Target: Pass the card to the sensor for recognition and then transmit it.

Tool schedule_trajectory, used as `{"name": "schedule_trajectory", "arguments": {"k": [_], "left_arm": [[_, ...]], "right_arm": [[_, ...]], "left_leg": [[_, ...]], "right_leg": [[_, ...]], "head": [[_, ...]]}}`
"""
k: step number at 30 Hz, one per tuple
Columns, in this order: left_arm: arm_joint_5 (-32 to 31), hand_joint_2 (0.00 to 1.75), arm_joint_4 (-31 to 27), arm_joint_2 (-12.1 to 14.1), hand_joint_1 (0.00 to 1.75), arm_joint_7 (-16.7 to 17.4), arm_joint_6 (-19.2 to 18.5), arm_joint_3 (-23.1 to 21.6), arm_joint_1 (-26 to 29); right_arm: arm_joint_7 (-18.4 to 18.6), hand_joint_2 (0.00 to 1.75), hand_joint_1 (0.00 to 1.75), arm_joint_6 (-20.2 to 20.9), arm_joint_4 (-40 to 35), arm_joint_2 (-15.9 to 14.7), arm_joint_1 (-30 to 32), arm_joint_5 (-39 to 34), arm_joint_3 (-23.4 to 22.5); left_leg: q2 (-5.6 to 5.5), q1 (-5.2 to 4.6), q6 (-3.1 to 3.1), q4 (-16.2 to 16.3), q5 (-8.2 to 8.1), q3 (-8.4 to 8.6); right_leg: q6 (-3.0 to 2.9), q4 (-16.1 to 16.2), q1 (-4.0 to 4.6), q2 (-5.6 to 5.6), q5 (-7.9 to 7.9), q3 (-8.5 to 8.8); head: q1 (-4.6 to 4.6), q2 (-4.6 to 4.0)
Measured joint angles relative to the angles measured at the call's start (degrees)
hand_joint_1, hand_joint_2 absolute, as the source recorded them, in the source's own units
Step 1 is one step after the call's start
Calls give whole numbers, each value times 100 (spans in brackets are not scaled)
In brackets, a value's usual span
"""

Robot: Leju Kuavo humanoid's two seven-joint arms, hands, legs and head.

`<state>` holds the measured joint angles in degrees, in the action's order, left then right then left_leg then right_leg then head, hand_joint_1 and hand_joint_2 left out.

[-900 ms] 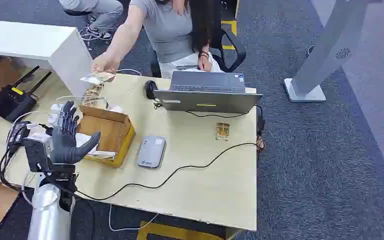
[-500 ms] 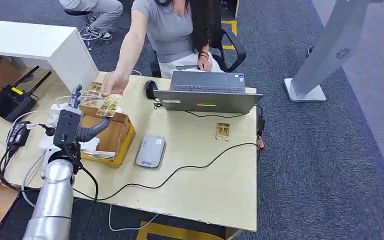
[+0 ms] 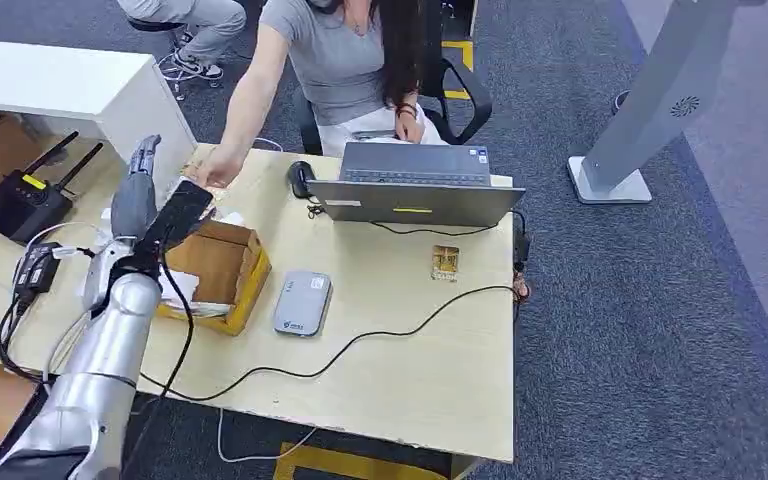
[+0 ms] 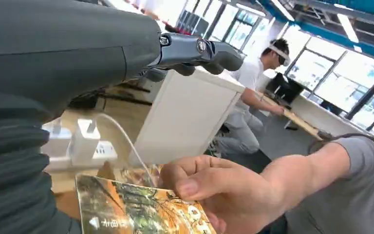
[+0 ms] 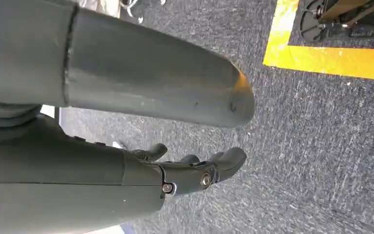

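My left hand (image 3: 152,205) is raised over the cardboard box (image 3: 228,268), fingers and thumb spread, holding nothing. A person's hand (image 4: 209,187) holds an orange patterned card (image 4: 139,212) close beside my palm; my fingers (image 4: 195,48) stretch out apart from it. From the head, the person's hand (image 3: 205,170) sits at the table's far edge just beyond my hand. The grey card sensor (image 3: 302,302) lies flat right of the box. Another card (image 3: 445,262) lies on the table near the laptop. My right hand (image 5: 195,170) hangs over carpet with nothing in it.
A laptop (image 3: 415,190) and mouse (image 3: 301,178) stand at the far side before the seated person (image 3: 345,60). A black cable (image 3: 360,340) crosses the table. A router (image 3: 22,200) and adapters lie left. A white cabinet (image 3: 70,90) stands at the back left.
My left hand has moved level from beside the box toward the person's hand. The person's hand brought cards down over the box.
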<state>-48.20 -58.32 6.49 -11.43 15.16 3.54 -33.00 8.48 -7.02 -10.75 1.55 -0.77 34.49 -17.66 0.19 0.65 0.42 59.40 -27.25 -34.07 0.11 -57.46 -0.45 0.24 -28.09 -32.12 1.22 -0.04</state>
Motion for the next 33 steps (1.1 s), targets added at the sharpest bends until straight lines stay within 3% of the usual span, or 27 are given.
{"name": "schedule_trajectory", "arguments": {"k": [7, 13, 14, 30, 33], "left_arm": [[-777, 175, 493, 201, 0, 206, 515, -210, -347], [-1310, 175, 693, 372, 0, 385, 770, -274, -434], [-1321, 175, 716, 394, 175, 385, 772, -274, -437], [-1315, 175, 862, 448, 175, 354, 757, -280, -441], [-1208, 175, 871, 440, 175, 211, 746, -284, -415]], "right_arm": [[-131, 0, 0, 61, 0, -33, -11, 90, -2], [-514, 0, 0, 57, 2, -46, -14, 116, -22], [-536, 0, 0, 52, 2, -46, -14, 125, -28], [-400, 0, 0, 61, 7, -55, -14, 217, -37], [-413, 0, 0, 61, 7, -55, -13, 221, -46]], "left_leg": [[4, 0, 0, 0, 0, -1], [3, 1, 0, 0, 0, -1], [3, 1, 0, 0, 0, -1], [2, 0, 0, 0, 0, -2], [3, 0, 0, 0, 0, -1]], "right_leg": [[-1, -2, 0, 5, 1, -1], [-1, -2, 0, 5, 0, -2], [-1, -2, 0, 5, 0, -2], [-1, -2, 0, 4, 1, -2], [-1, -2, 0, 4, 1, -2]], "head": [[4, 0], [7, 0], [7, 0], [7, 0], [7, 0]]}}
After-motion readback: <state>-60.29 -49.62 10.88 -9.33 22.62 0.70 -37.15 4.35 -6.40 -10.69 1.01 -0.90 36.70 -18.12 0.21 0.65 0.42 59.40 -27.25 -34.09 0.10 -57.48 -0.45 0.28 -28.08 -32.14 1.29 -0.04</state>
